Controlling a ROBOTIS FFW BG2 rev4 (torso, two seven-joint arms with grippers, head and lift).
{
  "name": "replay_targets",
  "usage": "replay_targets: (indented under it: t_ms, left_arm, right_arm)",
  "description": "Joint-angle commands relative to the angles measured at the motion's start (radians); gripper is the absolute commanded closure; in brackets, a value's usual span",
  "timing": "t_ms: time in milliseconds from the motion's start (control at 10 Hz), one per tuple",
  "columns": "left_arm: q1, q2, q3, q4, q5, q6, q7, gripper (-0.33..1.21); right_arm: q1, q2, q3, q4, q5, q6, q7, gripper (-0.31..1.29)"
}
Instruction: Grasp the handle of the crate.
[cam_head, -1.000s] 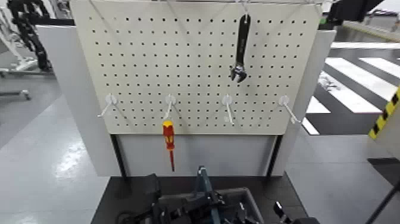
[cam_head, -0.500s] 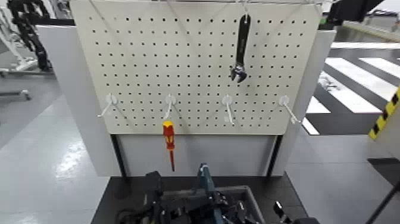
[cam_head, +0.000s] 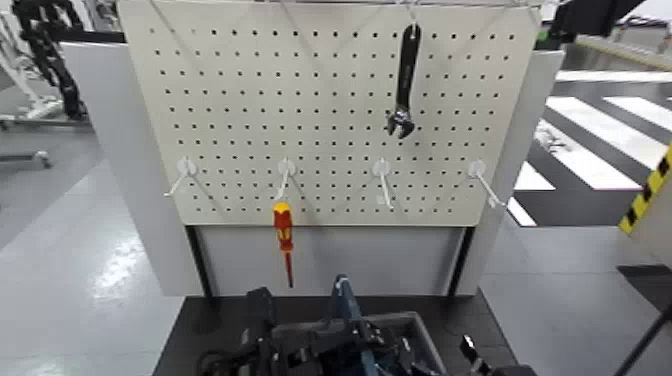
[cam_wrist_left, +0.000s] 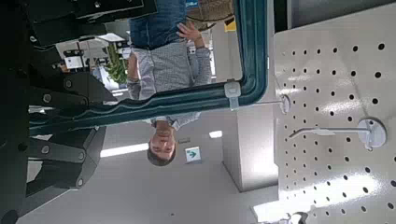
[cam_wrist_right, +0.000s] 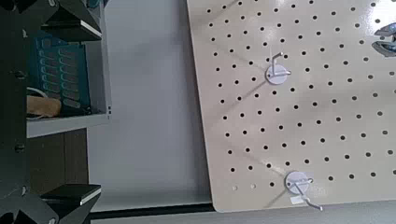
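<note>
The dark blue-grey crate (cam_head: 408, 325) sits at the bottom edge of the head view, below the pegboard. Its slim handle (cam_head: 345, 298) stands up from its middle. My left gripper (cam_wrist_left: 79, 117) is shut on the handle (cam_wrist_left: 187, 93), whose teal bar runs between the dark fingers (cam_wrist_left: 65, 154) in the left wrist view. Its black arm shows just left of the handle in the head view. Beside the crate (cam_wrist_right: 65, 79), my right gripper (cam_wrist_right: 93, 110) is open and holds nothing; only a black piece of it (cam_head: 470, 355) shows in the head view.
A cream pegboard (cam_head: 330, 110) stands behind the crate, with a black wrench (cam_head: 404, 85), a red-and-yellow screwdriver (cam_head: 284, 235) and several white hooks (cam_head: 381, 172). The dark table (cam_head: 200, 325) carries the crate. A person in a checked shirt (cam_wrist_left: 168, 65) is beyond the handle.
The left arm and the handle have shifted slightly right and up at the bottom of the head view. The pegboard tools have not moved.
</note>
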Motion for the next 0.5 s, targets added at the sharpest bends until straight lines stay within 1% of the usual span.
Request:
replay_targets:
  t_ms: [100, 300, 500]
  left_arm:
    - [0.0, 0.0, -0.001, 0.002, 0.002, 0.0, 0.0, 1.19]
    - [0.0, 0.0, -0.001, 0.003, 0.003, 0.0, 0.0, 1.19]
    - [-0.001, 0.0, -0.004, 0.003, 0.003, 0.0, 0.0, 1.19]
  right_arm:
    - [0.0, 0.0, 0.0, 0.0, 0.003, -0.004, 0.0, 0.15]
    - [-0.001, 0.0, 0.002, 0.0, 0.009, -0.005, 0.0, 0.15]
    - [-0.001, 0.0, 0.0, -0.003, 0.028, -0.005, 0.0, 0.15]
